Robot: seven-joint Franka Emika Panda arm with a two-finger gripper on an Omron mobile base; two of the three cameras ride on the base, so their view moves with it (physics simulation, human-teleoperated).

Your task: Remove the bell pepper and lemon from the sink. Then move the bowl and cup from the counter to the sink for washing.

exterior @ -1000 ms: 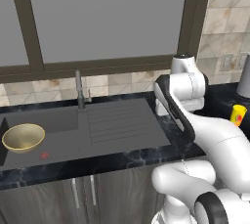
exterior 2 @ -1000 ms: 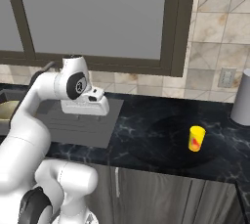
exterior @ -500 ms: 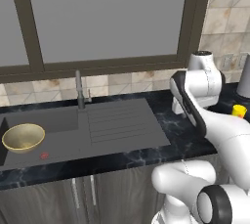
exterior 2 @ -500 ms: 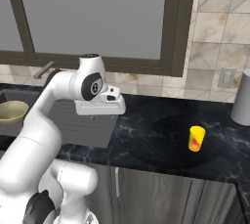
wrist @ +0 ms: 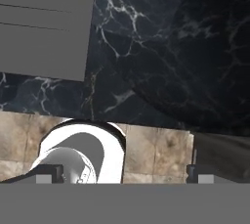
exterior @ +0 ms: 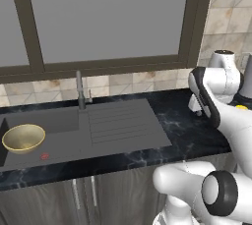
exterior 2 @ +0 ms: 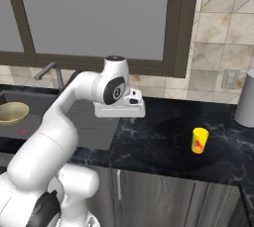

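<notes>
The bowl [exterior 2: 12, 112] sits inside the sink [exterior: 59, 145], so that part looks done. No red pepper or lemon can be seen in the basin.

The cup [exterior 2: 199, 140] is the 1 thing left to move, I think. It stands upright on the black desk [exterior 2: 163, 146], well apart from the sink.

In the right base view the jaws [exterior 2: 120, 110] hang above the desk near the sink's ribbed board, and the cup lies at about 4 o'clock from them, off to the right and a bit closer to the camera. The jaws are spread wide and hold nothing (the 2 dark tips stand far apart in the hand view).

The cup's long side points straight up, so the jaws should come down over it.
</notes>
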